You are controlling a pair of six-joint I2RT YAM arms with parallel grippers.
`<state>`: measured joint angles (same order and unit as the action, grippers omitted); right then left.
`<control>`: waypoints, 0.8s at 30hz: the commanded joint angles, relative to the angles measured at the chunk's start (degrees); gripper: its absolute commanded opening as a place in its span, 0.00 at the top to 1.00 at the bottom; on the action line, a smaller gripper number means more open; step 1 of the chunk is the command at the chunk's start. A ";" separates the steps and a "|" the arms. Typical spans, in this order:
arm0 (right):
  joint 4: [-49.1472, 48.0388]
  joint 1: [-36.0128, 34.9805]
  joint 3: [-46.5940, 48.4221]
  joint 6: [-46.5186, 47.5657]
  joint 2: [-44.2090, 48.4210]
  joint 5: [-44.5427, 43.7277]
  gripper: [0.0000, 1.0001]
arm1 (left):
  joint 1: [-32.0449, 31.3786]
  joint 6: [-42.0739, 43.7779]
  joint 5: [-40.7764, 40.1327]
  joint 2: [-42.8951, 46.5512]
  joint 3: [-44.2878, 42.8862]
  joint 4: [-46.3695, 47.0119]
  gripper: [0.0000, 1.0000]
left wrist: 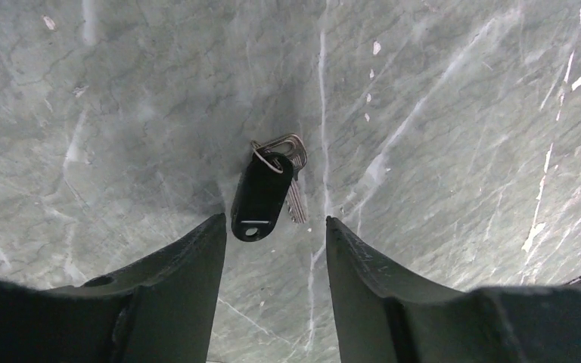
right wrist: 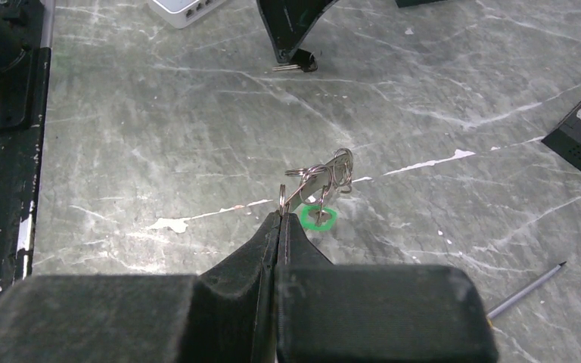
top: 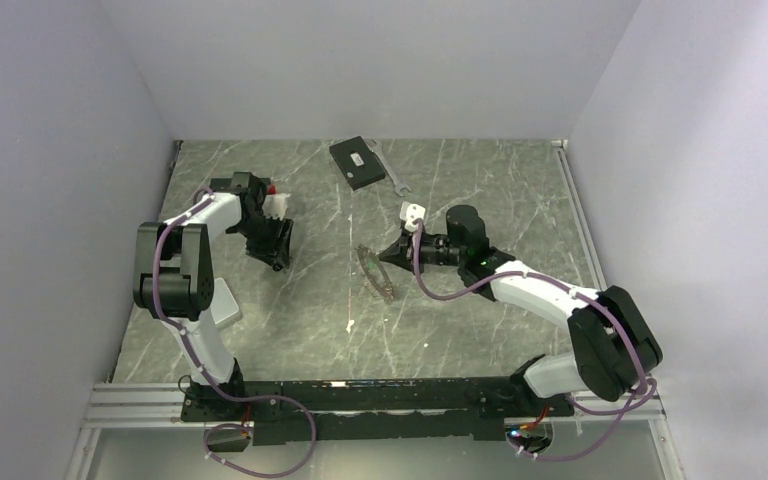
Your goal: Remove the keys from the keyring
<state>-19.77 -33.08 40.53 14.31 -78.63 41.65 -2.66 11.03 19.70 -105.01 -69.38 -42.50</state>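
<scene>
Between our right gripper's closed tips we pinch the keyring to steady it; just beyond our half-open left gripper lie detached keys.

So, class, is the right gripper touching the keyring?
Touching. The right wrist view shows the right gripper shut, its tips pinching the wire of the keyring, just beside the green tag.

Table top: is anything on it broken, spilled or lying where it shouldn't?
Nothing spilled. The table is scuffed, with white chips such as the white patch near the right gripper, which pinches the keyring. The keys with a black fob lie loose before the open left gripper.
</scene>
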 commanded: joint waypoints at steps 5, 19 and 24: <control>-1.07 3.98 2.44 -2.92 2.34 5.39 1.00 | 0.25 0.88 2.30 2.43 -2.37 -1.71 0.24; 34.37 8.03 12.28 11.38 9.76 8.36 1.00 | 0.46 1.07 2.01 5.26 -6.39 -2.10 0.01; 42.43 8.08 12.06 15.96 11.17 5.02 1.00 | 0.45 0.36 3.06 5.55 -7.12 -2.32 0.00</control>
<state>12.78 -25.21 50.87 24.14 -69.30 47.94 -2.44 11.38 21.08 -102.17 -74.22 -44.21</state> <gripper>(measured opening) 0.014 0.994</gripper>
